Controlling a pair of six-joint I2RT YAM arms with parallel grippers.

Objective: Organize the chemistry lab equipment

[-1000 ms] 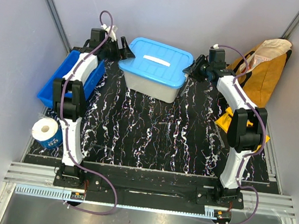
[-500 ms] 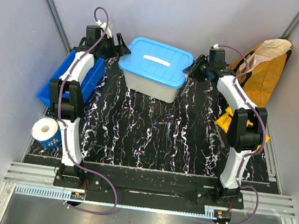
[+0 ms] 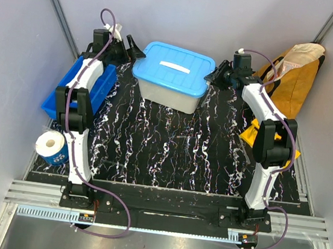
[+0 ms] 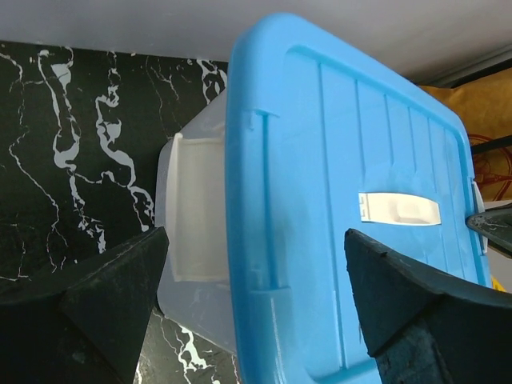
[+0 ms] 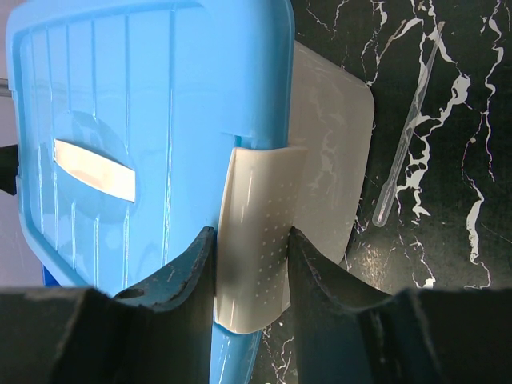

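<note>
Far left: a blue divided tray sits at the counter's left edge. A white roll stands nearer the arm bases. Only the overhead view shows these two.
Left hand: the left hand hangs at the far left corner of the tub. Its fingers are spread wide and grasp nothing.
Left wrist view: the two dark fingers stand well apart at the bottom of the picture, with the tub beyond them. This view shows the pale clip on the tub's left end, which the overhead view hardly resolves.
Middle: the large white tub stands at the back of the counter, closed by its blue lid. A white strip lies across the top of the lid.
Right hand: the right hand is at the tub's right end. It is clenched on the white latch.
Right wrist view: one finger presses each side of the latch flap, which folds down over the lid's edge. The overhead view cannot confirm that contact.
Task's thing: a thin transparent tube lies flat on the black marbled counter. It is near the tub's right end and apart from the tub's wall. Only the right wrist view shows it plainly.
Far right: an ochre bag leans at the counter's right edge, behind the right arm.
</note>
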